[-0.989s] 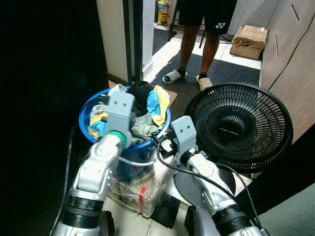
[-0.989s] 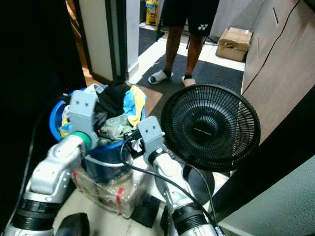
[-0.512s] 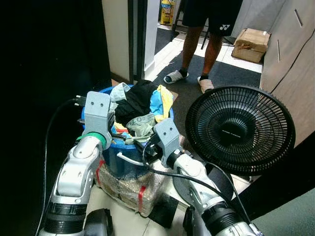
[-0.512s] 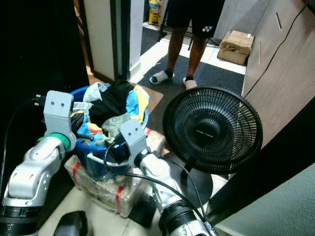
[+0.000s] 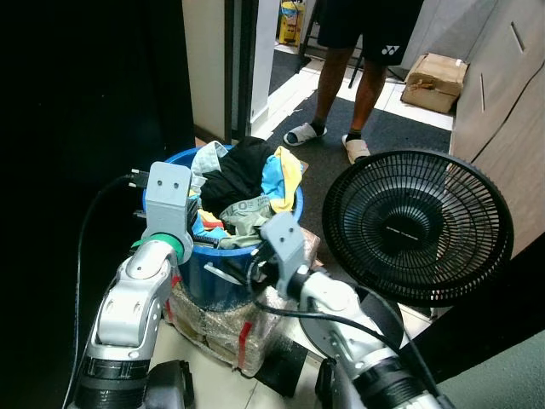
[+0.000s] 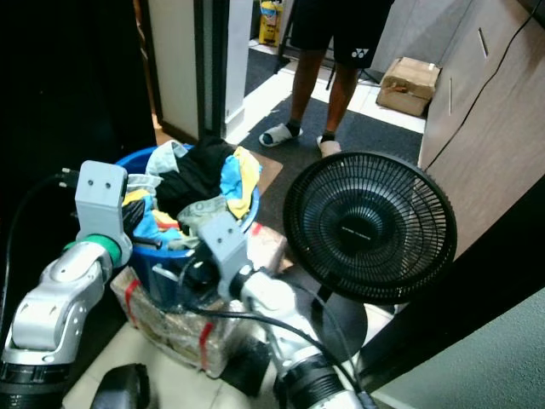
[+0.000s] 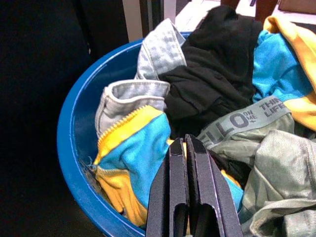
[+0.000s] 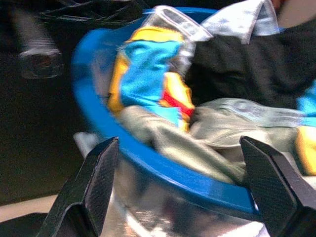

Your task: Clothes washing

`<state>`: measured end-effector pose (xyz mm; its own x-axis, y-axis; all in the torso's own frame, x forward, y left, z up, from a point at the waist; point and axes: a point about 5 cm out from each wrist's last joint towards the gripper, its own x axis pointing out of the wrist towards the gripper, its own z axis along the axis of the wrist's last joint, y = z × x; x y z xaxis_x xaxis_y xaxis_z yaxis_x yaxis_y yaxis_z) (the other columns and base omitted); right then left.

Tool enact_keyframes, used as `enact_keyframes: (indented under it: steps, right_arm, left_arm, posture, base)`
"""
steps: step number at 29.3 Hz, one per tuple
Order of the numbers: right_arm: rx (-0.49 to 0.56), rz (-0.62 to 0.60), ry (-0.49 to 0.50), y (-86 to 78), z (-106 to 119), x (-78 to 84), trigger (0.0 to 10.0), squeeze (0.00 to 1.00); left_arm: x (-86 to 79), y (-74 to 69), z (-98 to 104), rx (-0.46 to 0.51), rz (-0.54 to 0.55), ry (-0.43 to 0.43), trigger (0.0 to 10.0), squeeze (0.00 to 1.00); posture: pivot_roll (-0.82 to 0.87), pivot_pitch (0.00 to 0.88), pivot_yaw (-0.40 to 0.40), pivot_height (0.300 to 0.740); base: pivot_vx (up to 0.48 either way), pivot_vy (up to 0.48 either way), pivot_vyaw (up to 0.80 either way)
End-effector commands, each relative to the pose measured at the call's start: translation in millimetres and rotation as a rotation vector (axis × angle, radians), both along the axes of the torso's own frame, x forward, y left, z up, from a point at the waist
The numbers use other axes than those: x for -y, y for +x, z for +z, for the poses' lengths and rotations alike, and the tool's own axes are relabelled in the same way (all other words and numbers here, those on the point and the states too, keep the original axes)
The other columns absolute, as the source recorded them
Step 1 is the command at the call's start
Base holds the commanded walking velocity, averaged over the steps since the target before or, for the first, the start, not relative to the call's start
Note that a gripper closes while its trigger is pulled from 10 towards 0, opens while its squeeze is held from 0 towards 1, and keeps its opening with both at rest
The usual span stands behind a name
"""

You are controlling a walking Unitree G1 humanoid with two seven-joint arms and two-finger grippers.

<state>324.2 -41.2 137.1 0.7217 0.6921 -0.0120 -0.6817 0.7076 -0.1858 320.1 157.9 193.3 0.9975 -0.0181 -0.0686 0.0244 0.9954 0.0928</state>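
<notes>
This looks like a lived-in home, a cramped corner by a doorway. A round blue plastic tub point(image 5: 223, 256) heaped with mixed clothes point(image 5: 247, 183) sits near a black round-grilled standing fan point(image 5: 417, 226). Beyond lie a dark floor mat point(image 5: 400, 128), a brown cardboard box point(image 5: 434, 72) and a person's sandalled feet point(image 5: 328, 141).

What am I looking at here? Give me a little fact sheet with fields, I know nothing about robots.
Container: blue bucket heaped with clothes, standing on a wrapped bundle
Left pincer: fingers shut together, over the clothes at the bucket's rim
Right pincer: fingers spread wide, facing the bucket's side
Beside it: black fan
Background: person standing, cardboard box on the floor
</notes>
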Motion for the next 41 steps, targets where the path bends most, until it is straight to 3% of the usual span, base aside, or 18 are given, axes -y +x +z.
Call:
enact_keyframes:
  steps: [1, 9, 13, 17, 19, 24, 25, 28, 30, 36, 39, 41]
  right_arm:
    - [-0.009, -0.031, -0.054, 2.2, -6.9, 8.6, 10.0, 0.00]
    - [-0.018, -0.024, -0.103, 18.3, -3.6, 6.4, 10.0, 0.00]
    - [-0.054, -0.015, -0.109, 23.1, -4.3, 4.3, 10.0, 0.00]
    - [-0.071, -0.007, -0.119, 21.8, -7.7, 5.2, 10.0, 0.00]
    - [-0.086, -0.006, -0.121, 20.1, -11.1, 5.0, 10.0, 0.00]
    - [-0.096, -0.005, -0.120, 19.4, -13.4, 5.1, 10.0, 0.00]
    - [-0.110, -0.005, -0.128, 18.6, -17.0, 6.4, 10.0, 0.00]
    - [-0.119, -0.004, -0.134, 18.9, -19.7, 7.1, 10.0, 0.00]
    - [-0.208, 0.036, -0.134, 15.4, -29.8, 11.1, 10.0, 0.00]
    - [-0.282, 0.055, -0.117, 12.8, -37.3, 16.3, 10.0, 0.00]
    - [-0.270, -0.005, -0.181, 15.8, -43.0, 28.1, 10.0, 0.00]
    - [-0.191, -0.131, -0.294, 23.5, -44.7, 47.2, 10.0, 0.00]
  left_arm:
    - [3.1, -1.9, -4.5, -0.022, -0.006, -0.001, 10.0, 0.00]
    - [-1.5, 0.6, -5.5, -0.045, -0.002, -0.031, 10.0, 0.00]
    - [-11.0, 0.3, -3.4, -0.087, -0.037, -0.167, 10.0, 0.00]
    - [-11.5, 0.6, 1.8, -0.074, -0.057, -0.170, 10.0, 0.00]
    - [-10.1, 1.2, -1.4, -0.070, -0.049, -0.109, 10.0, 0.00]
    - [-7.9, 0.5, -6.0, -0.077, -0.054, -0.064, 9.9, 0.00]
    - [-6.3, -0.5, -11.4, -0.083, -0.057, 0.009, 9.8, 0.00]
    - [-5.4, -1.4, -14.7, -0.088, -0.062, 0.056, 9.8, 0.00]
    - [-6.6, -3.3, -20.5, -0.101, -0.070, 0.128, 10.0, 0.00]
    - [-9.5, -4.0, -23.1, -0.117, -0.065, 0.139, 10.0, 0.00]
    - [-11.0, -4.1, -23.3, -0.124, -0.060, 0.137, 10.0, 0.00]
    - [-10.0, -4.8, -25.2, -0.126, -0.060, 0.140, 10.0, 0.00]
  posture:
    - [0.18, 0.074, -0.065, 0.526]
    - [0.18, 0.084, -0.064, 0.526]
    - [0.21, 0.093, -0.080, 0.526]
    - [0.21, 0.094, -0.082, 0.526]
    - [0.21, 0.098, -0.078, 0.526]
    - [0.21, 0.099, -0.076, 0.526]
    - [0.21, 0.099, -0.076, 0.526]
    - [0.21, 0.099, -0.076, 0.526]
    - [0.19, 0.102, -0.067, 0.526]
    - [0.19, 0.102, -0.066, 0.526]
    - [0.20, 0.101, -0.066, 0.526]
    - [0.19, 0.099, -0.062, 0.526]
  base:
    - [0.000, 0.000, 0.00]
    - [0.000, 0.000, 0.00]
    - [0.000, 0.000, 0.00]
    - [0.000, 0.000, 0.00]
    - [0.000, 0.000, 0.00]
    - [0.000, 0.000, 0.00]
    - [0.000, 0.000, 0.00]
    - [0.000, 0.000, 0.00]
    - [0.000, 0.000, 0.00]
    - [0.000, 0.000, 0.00]
    - [0.000, 0.000, 0.00]
    - [0.000, 0.000, 0.00]
